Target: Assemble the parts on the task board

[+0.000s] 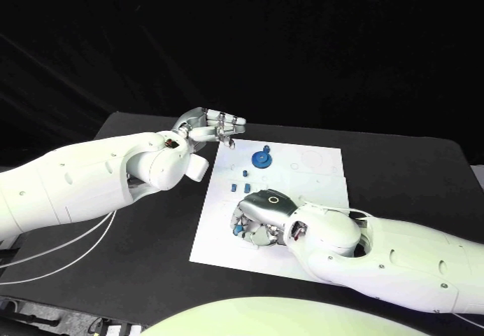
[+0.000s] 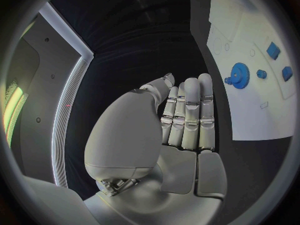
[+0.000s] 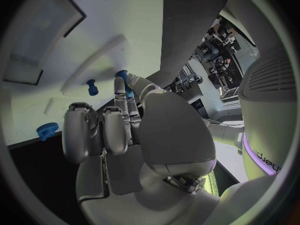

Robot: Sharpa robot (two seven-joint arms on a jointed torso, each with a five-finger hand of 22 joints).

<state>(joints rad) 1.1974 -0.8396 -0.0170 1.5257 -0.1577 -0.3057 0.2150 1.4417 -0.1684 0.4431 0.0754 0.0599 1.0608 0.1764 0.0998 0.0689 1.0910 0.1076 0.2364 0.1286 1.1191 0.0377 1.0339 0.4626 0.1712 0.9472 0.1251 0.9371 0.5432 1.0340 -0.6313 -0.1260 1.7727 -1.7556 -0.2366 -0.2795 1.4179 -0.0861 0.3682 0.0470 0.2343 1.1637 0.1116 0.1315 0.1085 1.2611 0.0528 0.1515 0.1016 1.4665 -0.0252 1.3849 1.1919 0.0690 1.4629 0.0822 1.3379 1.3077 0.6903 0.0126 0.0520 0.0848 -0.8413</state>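
The right hand (image 1: 264, 218) is raised over the board (image 1: 312, 183) pinching a blue peg (image 3: 123, 78) at its fingertips, a second peg (image 3: 92, 87) just beyond them, while the left hand (image 1: 210, 126), fingers together and empty, hovers off the board's far corner.

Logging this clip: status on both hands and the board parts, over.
Left hand empty, fingers together, off the task board's far-left corner. Right hand raised over the board, pinching a small blue part. Blue gear lies free. Nothing obstructing.
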